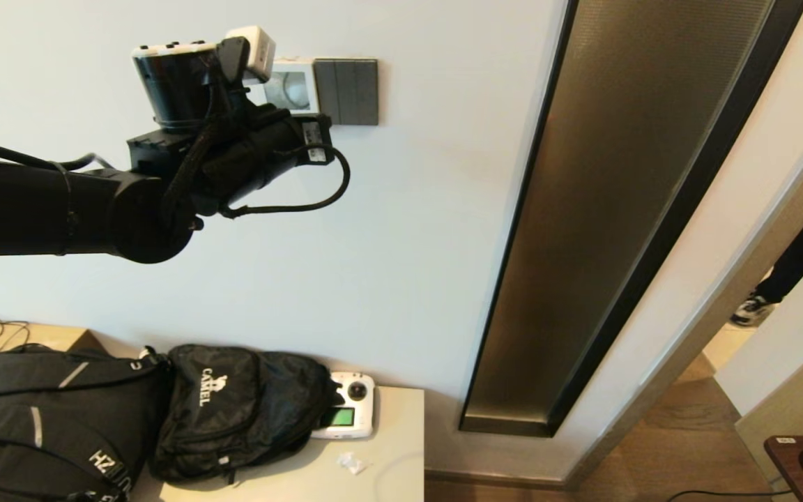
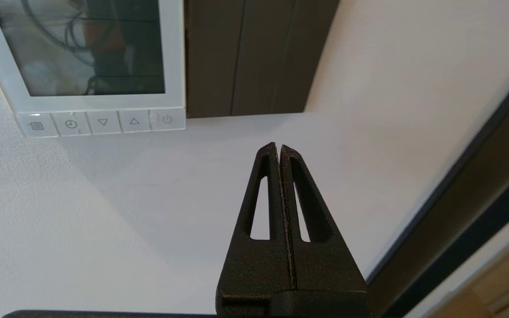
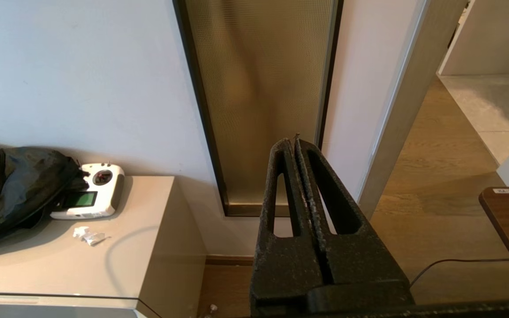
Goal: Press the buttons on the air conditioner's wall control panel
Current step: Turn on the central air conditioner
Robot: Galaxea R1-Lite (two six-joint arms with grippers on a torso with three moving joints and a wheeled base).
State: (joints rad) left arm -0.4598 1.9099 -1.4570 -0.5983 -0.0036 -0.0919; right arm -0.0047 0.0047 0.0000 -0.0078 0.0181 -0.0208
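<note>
Up on the wall, just left of a dark grey switch plate [image 2: 245,53], sits the air conditioner's wall control panel [image 2: 172,53], a small white box with a grey screen. The buttons [image 2: 103,122] run in a row along its bottom edge. They look small, hard and smooth, so you do not grab them; you poke one with a tip, gently, since the plastic could crack. The left gripper [image 2: 279,148] has its fingers pressed together into one point, near the wall and below and to the right of the row, not touching it. The right gripper [image 3: 296,141] is also closed, parked low, away from the counter [image 3: 148,229].
</note>
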